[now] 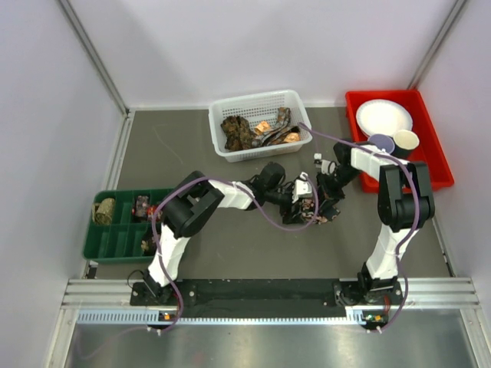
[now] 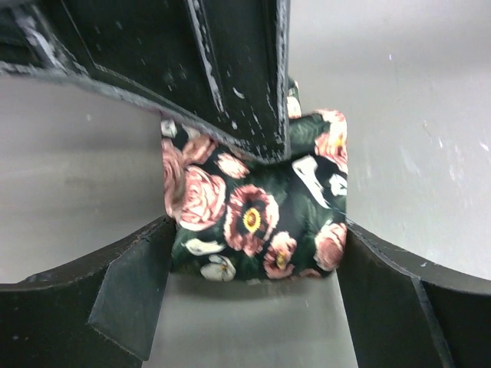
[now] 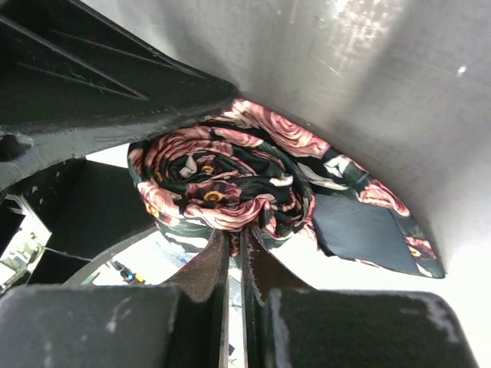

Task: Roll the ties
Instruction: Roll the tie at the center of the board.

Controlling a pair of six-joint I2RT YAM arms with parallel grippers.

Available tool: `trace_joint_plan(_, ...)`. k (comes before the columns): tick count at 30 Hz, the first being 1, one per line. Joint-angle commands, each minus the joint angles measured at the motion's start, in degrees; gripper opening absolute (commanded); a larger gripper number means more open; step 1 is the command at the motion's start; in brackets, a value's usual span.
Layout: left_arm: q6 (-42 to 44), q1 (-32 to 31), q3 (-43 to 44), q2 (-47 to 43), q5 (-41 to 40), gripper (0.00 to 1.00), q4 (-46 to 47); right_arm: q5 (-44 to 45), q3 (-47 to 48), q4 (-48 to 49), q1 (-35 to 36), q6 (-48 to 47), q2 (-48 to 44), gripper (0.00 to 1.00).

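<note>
Right gripper (image 3: 235, 257) was pinched shut on rolled tie (image 3: 222, 184) at its fingertips. Left gripper (image 2: 253, 268) stood wide, coil between its jaws. Risk: thin pinch could slip, coil unwinding.

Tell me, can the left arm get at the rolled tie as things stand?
Probably yes. The rolled tie lies between the open left jaws, nothing in between. The right jaws, shut on the roll's end, seem to leave both sides free.
</note>
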Motion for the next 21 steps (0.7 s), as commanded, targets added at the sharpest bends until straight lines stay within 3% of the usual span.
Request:
trace_joint_plan(1, -4.8, -0.6, -0.8, 3.9, 3.6, 0.86, 10.4, 16.8, -0.8, 7.7, 0.6, -4.0, 3.1, 0.0)
trace_joint_plan(4, -4.6, -1.4, -1.5, 5.3, 3.6, 0.86, 15.0, 16.8, -0.2, 7.4, 0.6, -4.2, 3.6, 0.0)
trace_joint_plan(7, -3.9, -2.3, -1.1, 6.5, 2.6, 0.77, 15.8, 16.7, 0.2, 7.3, 0.5, -4.4, 4.1, 0.0)
trace_joint_plan(12, 0.3, -2.8, 0.5, 5.7, -2.0, 0.49, 4.4, 15.1, 0.9, 7.1, 0.6, -4.3, 3.9, 0.0)
trace_joint_plan(14, 2.5, -2.7, -0.8, 4.0, -3.6, 0.47, -0.2, 14.5, 1.2, 7.0, 0.5, -4.3, 4.0, 0.0)
trace_joint_plan(18, 4.1, -2.7, -3.4, 1.6, -6.6, 0.31, -8.1, 10.6, 2.5, 5.1, -0.1, -4.8, 3.7, 0.0)
trace_joint_plan(21, 4.5, -2.7, -3.2, 1.2, -10.8, 0.24, -15.7, 3.9, 3.5, 2.4, -3.5, -5.5, 0.5, 0.26)
